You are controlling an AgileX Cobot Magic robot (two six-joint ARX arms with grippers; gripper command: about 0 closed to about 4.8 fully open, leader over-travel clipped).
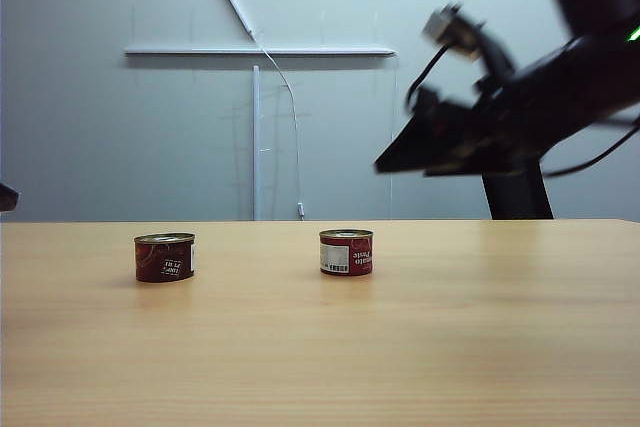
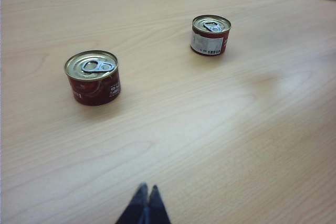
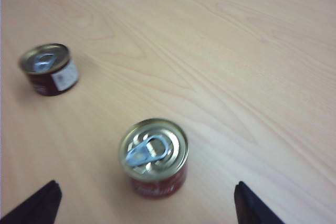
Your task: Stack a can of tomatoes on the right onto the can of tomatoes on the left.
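Two upright red tomato cans: left can (image 1: 164,257), right can (image 1: 346,252), apart

Glossy metal cans (image 2: 93,77) with paper labels; smooth, lightly sheened wooden table (image 1: 480,337).

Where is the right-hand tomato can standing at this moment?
In the exterior view the right tomato can stands upright near the table's middle, apart from the left tomato can. The right tool, open, hangs above it to the right, not touching.

We see two short red tin cans with gold pull-tab lids, upright and well apart on the worktop: the left can (image 1: 164,256) and right can (image 1: 346,252), nearer its far edge.
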